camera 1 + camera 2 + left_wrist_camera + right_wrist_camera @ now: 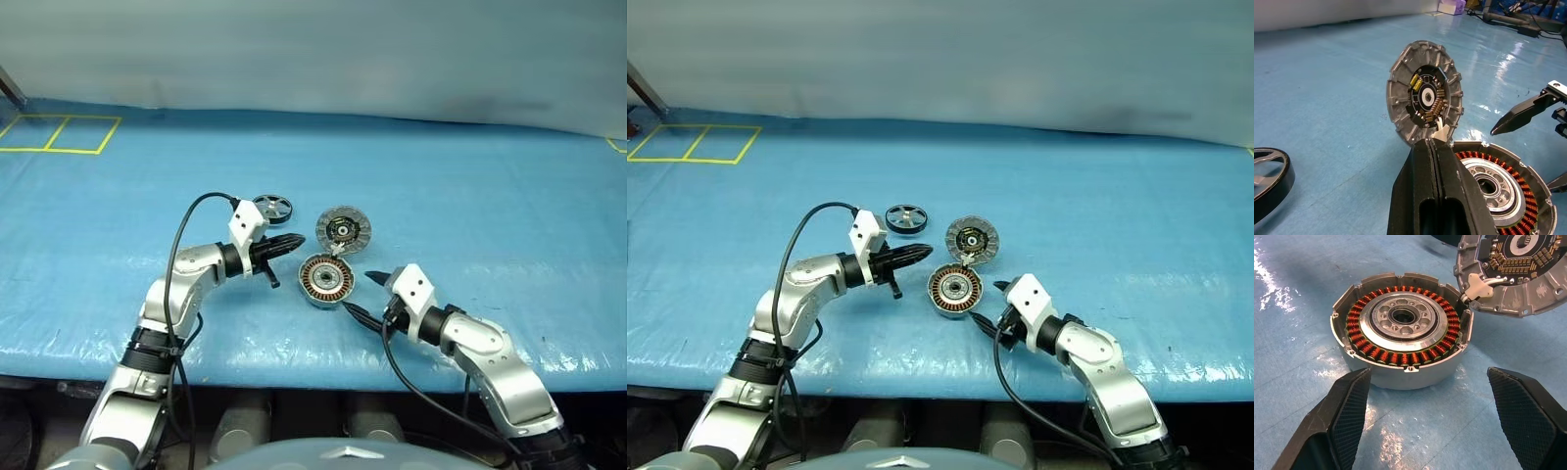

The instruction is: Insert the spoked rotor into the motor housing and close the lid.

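In the motor housing (pixel 1400 333), copper windings (pixel 1400 357)

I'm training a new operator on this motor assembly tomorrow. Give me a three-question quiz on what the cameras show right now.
1. True or false: the spoked rotor already sits inside the motor housing.
2. Which gripper is shut? A) left gripper B) right gripper C) both
3. Fill in: the lid stands tilted open at the housing's ____ edge, inner face showing.

Key
1. False. The rotor lies on the blue table, apart from the housing, beyond the left gripper.
2. A. The right gripper's fingers stand wide apart in front of the housing, holding nothing.
3. Far.
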Robot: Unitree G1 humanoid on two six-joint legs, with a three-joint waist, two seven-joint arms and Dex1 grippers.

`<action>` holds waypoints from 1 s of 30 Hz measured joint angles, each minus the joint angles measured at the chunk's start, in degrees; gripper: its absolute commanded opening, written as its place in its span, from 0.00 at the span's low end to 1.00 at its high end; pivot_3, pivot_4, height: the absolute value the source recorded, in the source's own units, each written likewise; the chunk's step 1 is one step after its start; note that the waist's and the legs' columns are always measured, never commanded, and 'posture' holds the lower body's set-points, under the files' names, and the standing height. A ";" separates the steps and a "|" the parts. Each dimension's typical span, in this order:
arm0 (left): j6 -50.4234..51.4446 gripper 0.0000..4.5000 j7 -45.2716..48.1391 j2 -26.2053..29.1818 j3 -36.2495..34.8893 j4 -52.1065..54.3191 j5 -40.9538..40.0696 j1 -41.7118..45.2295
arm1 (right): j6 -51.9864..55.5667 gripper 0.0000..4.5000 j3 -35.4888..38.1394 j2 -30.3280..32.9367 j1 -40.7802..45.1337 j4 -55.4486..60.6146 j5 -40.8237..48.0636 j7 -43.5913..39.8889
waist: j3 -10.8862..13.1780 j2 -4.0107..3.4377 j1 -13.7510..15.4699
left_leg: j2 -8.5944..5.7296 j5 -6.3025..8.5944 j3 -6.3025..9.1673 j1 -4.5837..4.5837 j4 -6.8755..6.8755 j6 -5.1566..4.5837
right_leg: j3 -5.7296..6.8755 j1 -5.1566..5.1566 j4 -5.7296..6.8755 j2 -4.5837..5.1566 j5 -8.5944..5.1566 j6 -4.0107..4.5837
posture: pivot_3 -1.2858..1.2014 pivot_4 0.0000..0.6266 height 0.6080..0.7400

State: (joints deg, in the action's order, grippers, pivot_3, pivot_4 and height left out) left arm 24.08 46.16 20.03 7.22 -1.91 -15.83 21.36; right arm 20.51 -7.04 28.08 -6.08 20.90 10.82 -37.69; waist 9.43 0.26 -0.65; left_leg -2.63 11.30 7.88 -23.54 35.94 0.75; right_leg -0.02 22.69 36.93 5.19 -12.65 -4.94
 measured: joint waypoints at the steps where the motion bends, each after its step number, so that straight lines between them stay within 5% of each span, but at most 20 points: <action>1: -0.25 0.00 -1.17 0.23 -0.14 -0.01 0.45 -0.01 | 0.00 0.89 0.00 0.00 0.03 0.02 0.13 -0.06 | 0.00 0.00 0.00 | 0.00 0.00 0.00 0.00 0.00 0.00 | 0.00 0.00 0.00 0.00 0.00 0.00 | 0.52 0.24 1.00; 20: 5.98 0.00 -6.83 2.57 -9.78 -0.01 -4.77 3.85 | 2.65 0.89 1.43 4.60 -0.69 8.09 3.54 -2.36 | 0.01 0.02 -0.01 | 0.01 0.00 -0.02 -0.01 0.01 0.01 | 0.01 0.00 0.00 -0.01 0.01 -0.02 | 0.52 0.24 1.00; 30: 2.37 0.69 7.91 12.03 6.28 -22.72 8.36 22.71 | 2.67 0.89 0.06 5.07 0.55 9.15 2.93 -1.57 | 0.06 0.11 -0.05 | -0.02 0.00 -0.03 -0.07 -0.03 0.00 | 0.01 0.07 -0.02 -0.03 0.04 -0.08 | 0.52 0.24 1.00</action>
State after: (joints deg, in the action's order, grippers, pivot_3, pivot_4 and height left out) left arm 26.46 54.07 32.06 13.50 -24.63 -7.48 44.08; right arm 23.17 -6.98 33.15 -5.53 30.04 13.75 -39.26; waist 9.49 0.37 -0.70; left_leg -2.65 11.29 7.85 -23.61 35.91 0.75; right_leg -0.01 22.76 36.91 5.16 -12.61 -5.02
